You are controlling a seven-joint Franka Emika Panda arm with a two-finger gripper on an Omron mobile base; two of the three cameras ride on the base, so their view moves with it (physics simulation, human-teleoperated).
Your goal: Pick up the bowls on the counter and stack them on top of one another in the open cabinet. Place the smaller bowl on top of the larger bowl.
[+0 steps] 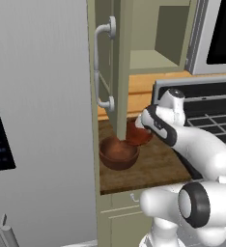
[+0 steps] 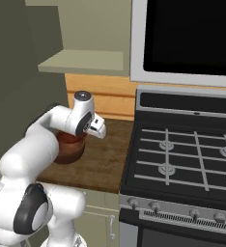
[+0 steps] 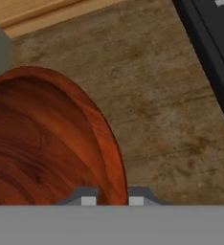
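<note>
Glossy red-brown wood grain of the smaller bowl [image 3: 47, 143] sits closest, its rim caught between the hand's [image 3: 112, 200] two dark fingertips [image 3: 88, 200], which are closed down to the rim's thickness. It is held near the back of the dark plank surface [image 1: 153, 166]. Just in front and leftward rests the larger bowl [image 1: 118, 153], deep and thick-walled. The tall beige door [image 1: 107, 67] with its curved silver handle [image 1: 101, 67] stands right beside both bowls, crowding them. To the right lies the black stove [image 2: 187, 149]; above, the cabinet shelf [image 2: 83, 61] is plain and flat.
</note>
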